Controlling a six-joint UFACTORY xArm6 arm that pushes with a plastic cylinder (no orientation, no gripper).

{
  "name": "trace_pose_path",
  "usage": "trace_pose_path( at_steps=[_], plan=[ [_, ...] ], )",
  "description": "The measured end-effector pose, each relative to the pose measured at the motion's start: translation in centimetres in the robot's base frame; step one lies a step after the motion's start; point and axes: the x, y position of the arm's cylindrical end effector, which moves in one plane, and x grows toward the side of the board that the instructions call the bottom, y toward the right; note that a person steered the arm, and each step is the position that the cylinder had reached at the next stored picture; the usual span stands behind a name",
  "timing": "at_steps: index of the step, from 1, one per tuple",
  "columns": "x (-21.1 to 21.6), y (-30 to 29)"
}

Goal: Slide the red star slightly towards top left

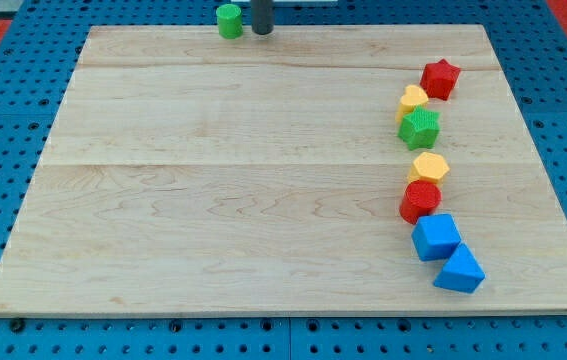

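The red star (441,78) lies near the view's right edge of the wooden board, at the top of a curved row of blocks. Just below and left of it sits a yellow block (413,99), touching or nearly touching it. My tip (262,31) is at the board's top edge, near the middle, far to the left of the red star. A green cylinder (229,20) stands right beside my tip, on its left.
Below the yellow block the row runs down: a green star (420,128), a yellow hexagon (429,167), a red round-edged block (420,201), a blue cube (435,237) and a blue triangular block (460,270). The board (213,180) rests on blue pegboard.
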Motion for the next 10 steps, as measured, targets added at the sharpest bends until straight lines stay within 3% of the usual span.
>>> trace_pose_path(
  at_steps=[1, 2, 4, 6, 7, 8, 9, 10],
  plan=[
    [1.3, -3.6],
    [4.2, 0.7],
    [4.2, 8.9],
    [0.6, 34.5],
    [0.8, 39.3],
    [1.8, 39.3],
    [9.4, 38.8],
    [13.1, 33.6]
  ],
)
